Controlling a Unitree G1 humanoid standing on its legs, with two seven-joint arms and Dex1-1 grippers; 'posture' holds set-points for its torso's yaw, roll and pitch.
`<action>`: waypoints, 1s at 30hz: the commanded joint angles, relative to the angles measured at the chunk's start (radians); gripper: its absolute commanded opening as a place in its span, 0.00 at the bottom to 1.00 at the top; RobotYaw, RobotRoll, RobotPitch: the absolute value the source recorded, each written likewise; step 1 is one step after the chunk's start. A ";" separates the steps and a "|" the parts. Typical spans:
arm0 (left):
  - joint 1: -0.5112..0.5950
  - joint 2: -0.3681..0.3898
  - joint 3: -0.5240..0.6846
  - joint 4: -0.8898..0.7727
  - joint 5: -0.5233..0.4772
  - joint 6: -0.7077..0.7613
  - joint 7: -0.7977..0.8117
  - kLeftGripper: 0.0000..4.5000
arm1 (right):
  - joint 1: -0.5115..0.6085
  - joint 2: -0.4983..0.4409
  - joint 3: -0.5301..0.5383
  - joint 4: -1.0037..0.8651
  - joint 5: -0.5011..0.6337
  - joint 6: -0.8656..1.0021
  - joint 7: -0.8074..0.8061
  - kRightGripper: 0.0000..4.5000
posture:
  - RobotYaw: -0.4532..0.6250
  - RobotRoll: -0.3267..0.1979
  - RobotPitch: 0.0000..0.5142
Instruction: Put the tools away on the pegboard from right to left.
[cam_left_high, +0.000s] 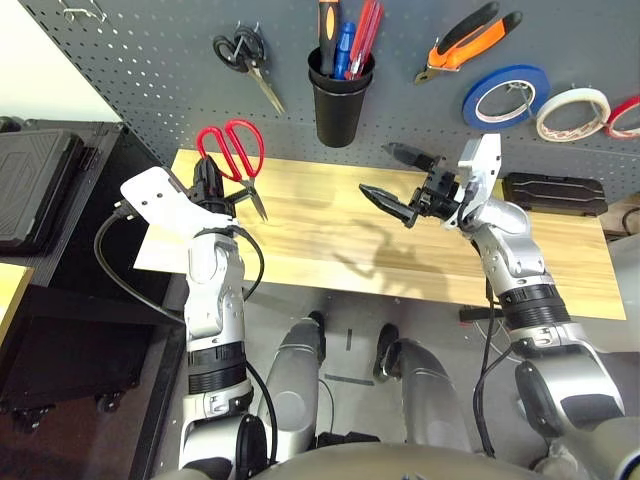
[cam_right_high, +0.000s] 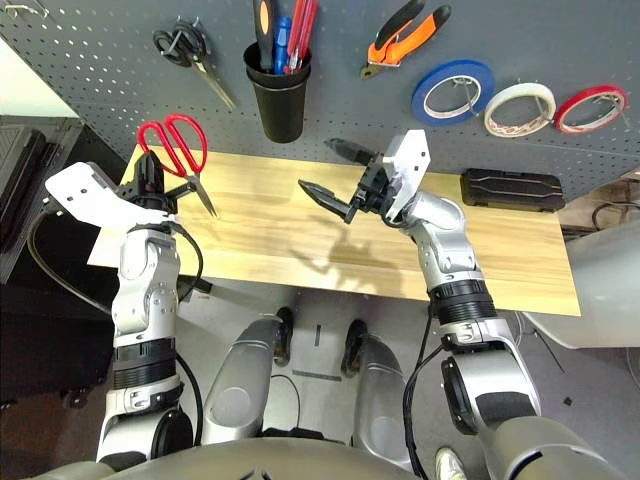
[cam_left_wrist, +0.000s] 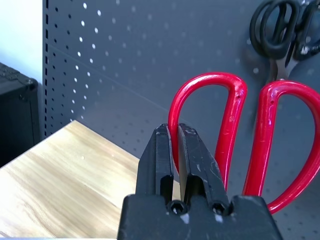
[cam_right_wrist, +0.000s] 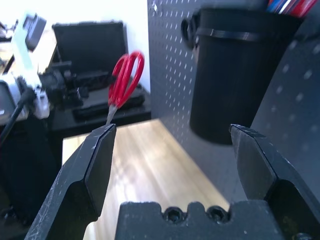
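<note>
Here, red-handled scissors (cam_left_high: 232, 150) in left tool (cam_left_high: 207, 186).

A light wooden counter (cam_left_high: 330, 235) stands against the wall, lit evenly with soft shadows on its surface. A black case (cam_left_high: 555, 193) lies at its far right end. Left of the counter sits dark furniture (cam_left_high: 45, 300) carrying another black case (cam_left_high: 35, 190); grey floor (cam_left_high: 350, 345) shows below.

Pegboard (cam_left_high: 150, 70) standing behind the bench (cam_left_high: 330, 240)

Along the board, left to right: scissors (cam_left_high: 245, 60), cup (cam_left_high: 340, 95), pliers (cam_left_high: 470, 45), tape rolls (cam_left_high: 545, 100). Left hand (cam_left_high: 210, 185) holds another pair of scissors (cam_left_high: 232, 150) above the bench's left end; a case (cam_left_high: 555, 192) lies far right.
</note>
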 joint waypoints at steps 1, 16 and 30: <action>-0.021 0.010 0.009 -0.053 -0.017 0.016 0.004 0.00 | 0.019 -0.002 -0.023 -0.039 0.035 0.000 0.015 1.00 | 0.69 0.62 0.51; -0.097 0.035 0.025 -0.093 -0.048 0.055 0.004 0.00 | 0.018 0.029 -0.055 -0.131 0.096 0.010 -0.052 1.00 | 0.69 0.62 0.48; -0.183 0.063 0.027 -0.040 -0.067 0.048 -0.015 0.00 | 0.012 0.028 -0.054 -0.129 0.094 0.009 -0.071 1.00 | 0.69 0.62 0.47</action>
